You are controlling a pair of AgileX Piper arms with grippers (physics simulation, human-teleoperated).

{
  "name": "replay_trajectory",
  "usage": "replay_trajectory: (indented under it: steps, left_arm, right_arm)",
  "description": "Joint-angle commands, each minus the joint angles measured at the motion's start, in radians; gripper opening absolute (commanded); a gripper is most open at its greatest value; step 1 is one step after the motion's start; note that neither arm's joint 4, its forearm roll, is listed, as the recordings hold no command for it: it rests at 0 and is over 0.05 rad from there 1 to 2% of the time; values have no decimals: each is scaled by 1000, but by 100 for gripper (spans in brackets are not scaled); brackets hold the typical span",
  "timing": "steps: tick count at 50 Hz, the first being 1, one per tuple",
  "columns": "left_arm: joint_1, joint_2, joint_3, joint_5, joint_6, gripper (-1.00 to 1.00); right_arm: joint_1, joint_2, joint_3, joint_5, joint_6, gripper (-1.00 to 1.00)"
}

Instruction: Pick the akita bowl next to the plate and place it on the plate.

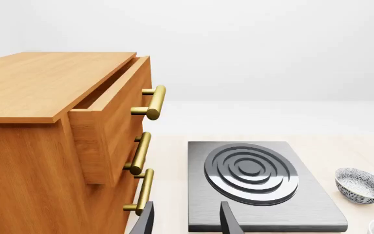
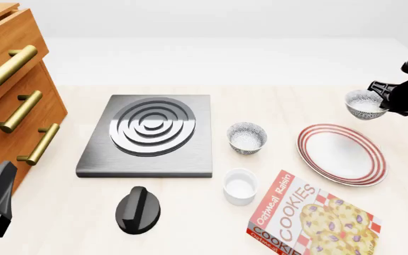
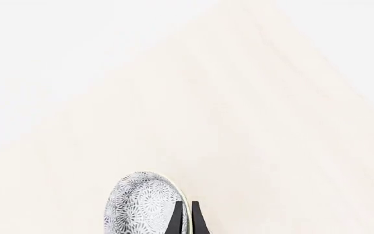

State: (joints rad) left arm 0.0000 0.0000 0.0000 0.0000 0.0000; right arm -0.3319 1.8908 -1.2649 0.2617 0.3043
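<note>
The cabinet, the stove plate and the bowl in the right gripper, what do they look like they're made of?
Cabinet: probably wood, visible grain, with shiny brass-like handles. Stove plate: apparently brushed grey metal, dull sheen. Akita bowl: likely glazed ceramic, speckled grey pattern outside and inside.

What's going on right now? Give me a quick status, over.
Right gripper shut on akita bowl, held beyond the plate. Left gripper open, idle near the drawers. Plate bare, nothing in the way.

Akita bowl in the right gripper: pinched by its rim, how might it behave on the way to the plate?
Held by the right gripper at one rim edge, the akita bowl could pivot or slip. It looks rigid and glazed, probably slick. Its rounded base may rock when set on the plate.
</note>
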Motion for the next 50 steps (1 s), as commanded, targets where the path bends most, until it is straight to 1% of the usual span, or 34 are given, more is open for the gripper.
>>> replay_trajectory:
  steps: [1,11,28,37,41,50]
  left_arm:
    - [0,0,0,0,0,100]
    - [0,0,0,0,0,100]
    - [0,0,0,0,0,100]
    - [0,0,0,0,0,100]
    - [0,0,0,0,0,100]
    - [0,0,0,0,0,100]
  right_arm:
    - [52,-76,51,16,48,-100]
    - [89,-129,106,17,82,-100]
    - [148,-228,213,4,125,-100]
    - [160,-244,248,-6,144,-100]
    - [170,-254,260,-5,162,-100]
    - [169,-249,286,-22,173,-100]
